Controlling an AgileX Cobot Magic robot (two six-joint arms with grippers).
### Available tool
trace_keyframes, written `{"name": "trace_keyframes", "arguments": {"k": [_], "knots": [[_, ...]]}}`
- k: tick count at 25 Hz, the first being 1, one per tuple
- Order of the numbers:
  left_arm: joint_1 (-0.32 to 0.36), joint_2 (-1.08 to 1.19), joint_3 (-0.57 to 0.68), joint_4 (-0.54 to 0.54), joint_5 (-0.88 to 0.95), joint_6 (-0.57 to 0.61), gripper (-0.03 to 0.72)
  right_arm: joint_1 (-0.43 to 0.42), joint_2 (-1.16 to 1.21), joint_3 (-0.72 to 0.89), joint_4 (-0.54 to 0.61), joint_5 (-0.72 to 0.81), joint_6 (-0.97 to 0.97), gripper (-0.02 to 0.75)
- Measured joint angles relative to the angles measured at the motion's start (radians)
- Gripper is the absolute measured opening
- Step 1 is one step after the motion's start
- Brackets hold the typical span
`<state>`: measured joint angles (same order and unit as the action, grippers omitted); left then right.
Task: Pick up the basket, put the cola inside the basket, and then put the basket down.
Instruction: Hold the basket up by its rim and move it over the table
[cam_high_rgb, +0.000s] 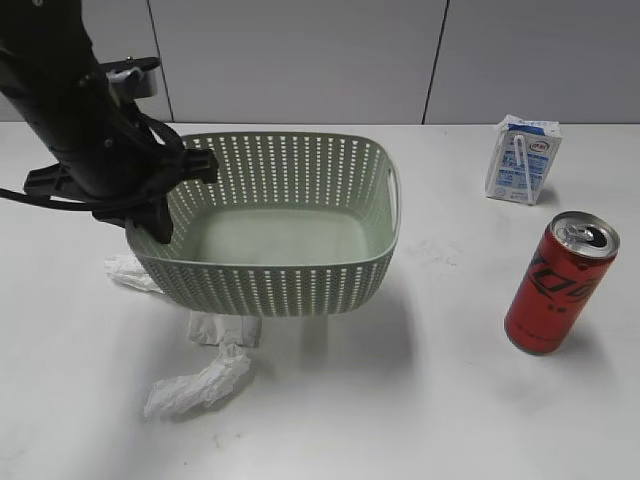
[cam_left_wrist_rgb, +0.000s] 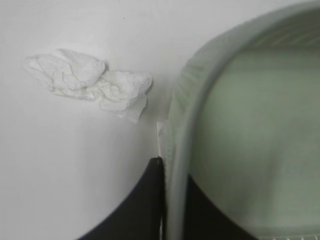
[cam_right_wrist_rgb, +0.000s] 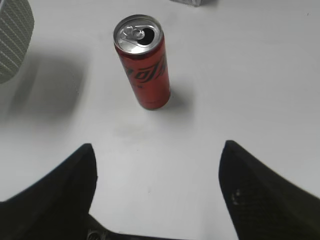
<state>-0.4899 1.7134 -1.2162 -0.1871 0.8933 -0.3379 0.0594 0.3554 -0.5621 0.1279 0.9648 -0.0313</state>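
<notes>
Left tool clamps basket rim, lifting it off desk | right tool spread open, cola upright just ahead, ready for grasp.

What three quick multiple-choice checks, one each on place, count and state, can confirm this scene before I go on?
1. Where does the cola stand?
A. inside the basket
B. on the table right of the basket
C. on the carton

2. How many crumpled tissue wads lie by the basket?
A. none
B. one
C. more than one

3. How is the right gripper?
A. open, empty
B. shut on the cola
C. shut on the carton

Answers: 1 B, the can stands upright on bare table; 2 C, the exterior view shows several near the basket's left corner; 3 A, its fingers are spread short of the can.
</notes>
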Motion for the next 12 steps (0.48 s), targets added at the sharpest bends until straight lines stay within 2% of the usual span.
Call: {"name": "trace_keyframes", "arguments": {"k": [6,12], "knots": [[-0.003,0.003,0.000,0.001,-0.004,0.000,-0.003,0.000,0.398,-0.222,0.089,0.044,0.031,0.575],[-0.005,0.022,0.000,-0.025,-0.029,0.000,-0.003,0.021,0.724,-0.411,0.119,0.042,-0.025,0.652]]}}
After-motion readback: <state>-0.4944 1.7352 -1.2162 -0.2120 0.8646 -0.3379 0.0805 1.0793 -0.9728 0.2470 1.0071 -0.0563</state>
